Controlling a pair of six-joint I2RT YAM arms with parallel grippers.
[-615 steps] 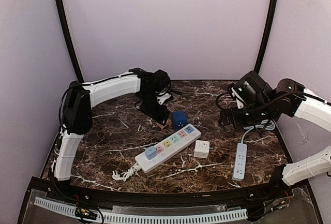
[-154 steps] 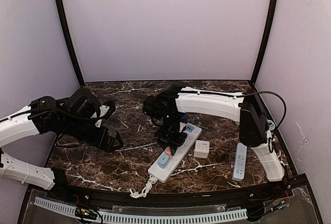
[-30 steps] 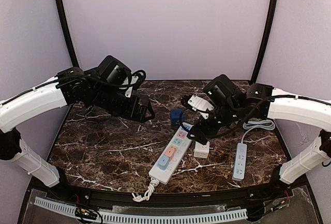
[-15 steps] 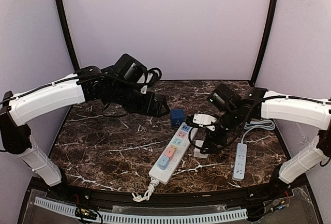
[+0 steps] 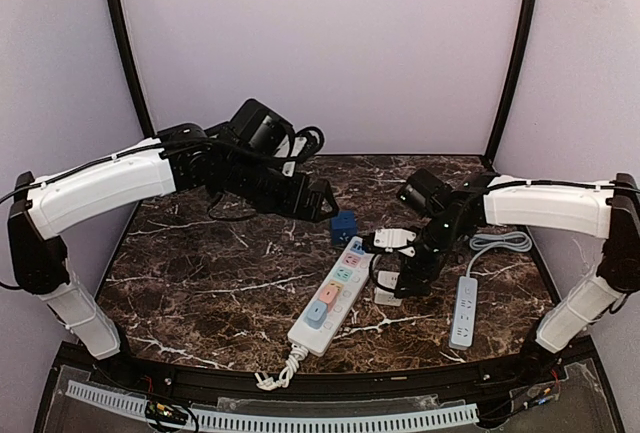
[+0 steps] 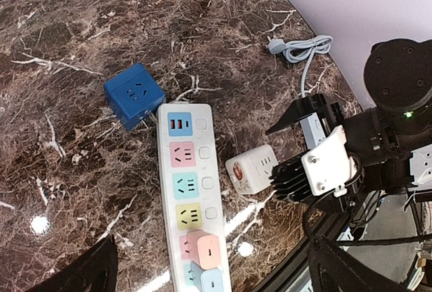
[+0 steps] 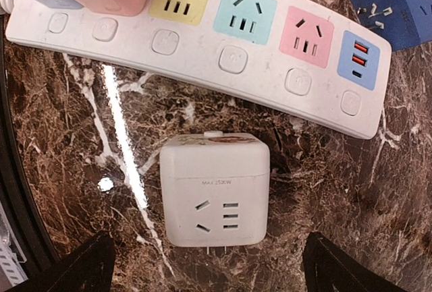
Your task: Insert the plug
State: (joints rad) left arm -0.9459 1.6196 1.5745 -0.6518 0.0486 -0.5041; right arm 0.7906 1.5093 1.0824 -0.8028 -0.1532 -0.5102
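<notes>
Dark marbled surface [image 5: 200, 283]: pre-grasp step, my right gripper [image 5: 388, 268] spread wide and empty, white cube plug [image 7: 214, 189] lying directly beneath it between the fingers, just beside the power strip [image 7: 202, 22]; next, I judge, descend squarely and close on its sides.

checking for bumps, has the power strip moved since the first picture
Yes. The power strip has pivoted: its cord end swung toward the slim strip.

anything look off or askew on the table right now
Nothing spilled or broken. The blue cube lies skewed at the strip's far end, prongs seemingly sideways, not plugged in. The white cube sits loose beside the strip.
</notes>
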